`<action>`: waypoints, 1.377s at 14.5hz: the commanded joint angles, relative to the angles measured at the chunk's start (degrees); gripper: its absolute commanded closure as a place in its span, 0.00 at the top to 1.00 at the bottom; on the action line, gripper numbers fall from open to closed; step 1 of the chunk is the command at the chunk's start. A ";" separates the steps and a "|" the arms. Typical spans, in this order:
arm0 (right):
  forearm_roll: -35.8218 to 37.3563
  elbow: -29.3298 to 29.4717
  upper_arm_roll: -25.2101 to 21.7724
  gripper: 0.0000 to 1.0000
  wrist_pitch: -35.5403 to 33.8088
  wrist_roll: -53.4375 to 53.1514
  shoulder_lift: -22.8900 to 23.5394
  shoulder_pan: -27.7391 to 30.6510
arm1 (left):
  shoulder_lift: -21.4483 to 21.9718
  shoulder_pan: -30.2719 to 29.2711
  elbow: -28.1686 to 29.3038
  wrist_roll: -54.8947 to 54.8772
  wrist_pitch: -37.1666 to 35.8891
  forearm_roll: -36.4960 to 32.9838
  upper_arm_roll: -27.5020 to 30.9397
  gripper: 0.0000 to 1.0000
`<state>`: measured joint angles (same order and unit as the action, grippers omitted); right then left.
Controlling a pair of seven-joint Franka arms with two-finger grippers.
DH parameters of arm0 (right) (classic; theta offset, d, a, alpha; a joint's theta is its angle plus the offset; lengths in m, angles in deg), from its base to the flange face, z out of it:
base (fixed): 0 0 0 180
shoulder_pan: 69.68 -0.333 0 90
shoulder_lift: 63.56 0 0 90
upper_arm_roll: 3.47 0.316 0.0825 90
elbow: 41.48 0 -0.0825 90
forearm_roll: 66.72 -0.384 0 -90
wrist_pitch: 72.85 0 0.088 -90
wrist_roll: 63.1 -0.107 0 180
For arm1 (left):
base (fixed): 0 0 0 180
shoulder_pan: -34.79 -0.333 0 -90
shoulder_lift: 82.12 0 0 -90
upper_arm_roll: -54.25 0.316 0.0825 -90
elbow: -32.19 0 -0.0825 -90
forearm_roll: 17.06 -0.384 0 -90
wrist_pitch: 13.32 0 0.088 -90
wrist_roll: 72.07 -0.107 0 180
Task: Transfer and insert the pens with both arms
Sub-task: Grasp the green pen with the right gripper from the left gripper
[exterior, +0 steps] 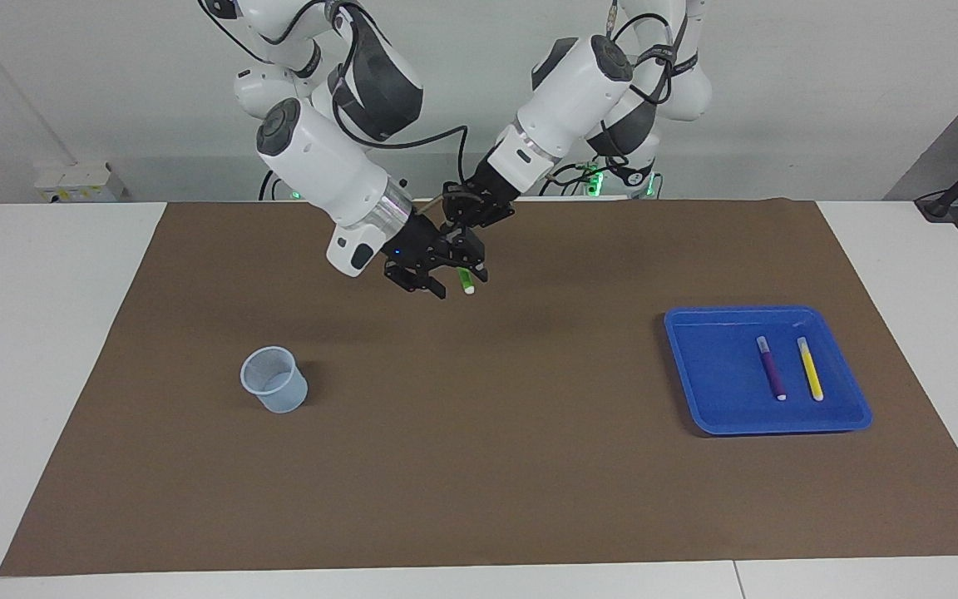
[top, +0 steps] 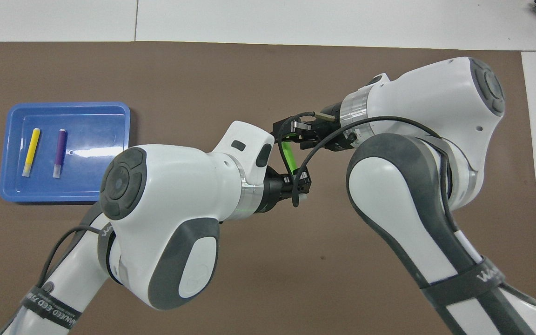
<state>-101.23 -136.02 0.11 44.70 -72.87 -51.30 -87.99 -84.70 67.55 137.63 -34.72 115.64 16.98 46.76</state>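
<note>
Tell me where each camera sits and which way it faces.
Facing view: high across the table, facing both white arms, which reach down from its top over the brown mat.
Overhead view: above the robots' end, looking steeply down; both arms enter from the bottom.
Shared: slim green marker pen between left gripper and right gripper, blue plastic tray.

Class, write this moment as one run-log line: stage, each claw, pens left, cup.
stage: mid-air handover | left claw: shut on green pen | right claw: around pen's other end | tray: purple pen, yellow pen | cup: no pens
</note>
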 commanded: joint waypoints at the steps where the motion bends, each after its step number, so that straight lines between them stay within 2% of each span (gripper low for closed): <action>1: 1.02 -1.88 0.12 0.70 0.32 1.51 -1.45 0.11 | 0.38 1.51 0.99 0.62 2.26 1.12 0.72 0.00; 4: 1.11 -1.53 0.12 0.69 -0.83 1.51 -1.54 0.37 | 0.38 1.51 1.08 0.62 2.26 1.12 0.81 0.00; 6: 1.20 -1.44 0.03 0.63 -1.00 1.60 -1.54 0.63 | 0.38 1.51 1.08 0.62 2.26 1.12 0.81 0.00; 7: 1.20 -1.35 0.12 0.58 -1.00 1.60 -1.54 0.72 | 0.38 1.51 1.08 0.62 2.35 1.12 0.81 0.00; 10: 1.29 -1.26 0.12 0.31 -1.00 1.51 -1.54 0.72 | 0.38 1.43 1.08 0.62 2.35 1.12 0.81 0.00; 12: 1.29 -1.26 0.12 0.29 -1.00 1.42 -1.63 0.46 | 0.38 1.43 0.99 0.62 2.35 1.12 0.81 0.00; 13: 1.29 -1.26 0.12 0.19 -1.00 1.34 -1.54 0.46 | 0.29 1.43 0.99 0.62 2.44 1.12 0.81 0.00; 14: 1.29 -1.26 0.12 0.00 -1.00 1.16 -1.54 0.46 | 0.29 1.34 0.99 0.62 2.78 1.12 0.81 0.00; 20: 0.76 -1.00 0.20 0.00 -3.11 -0.69 -1.54 1.60 | 0.29 1.43 0.99 0.80 3.14 1.12 0.81 0.00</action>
<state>-100.34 -136.16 -0.21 43.36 -72.39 -51.67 -87.58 -84.81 68.08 137.68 -34.44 116.74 17.16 46.77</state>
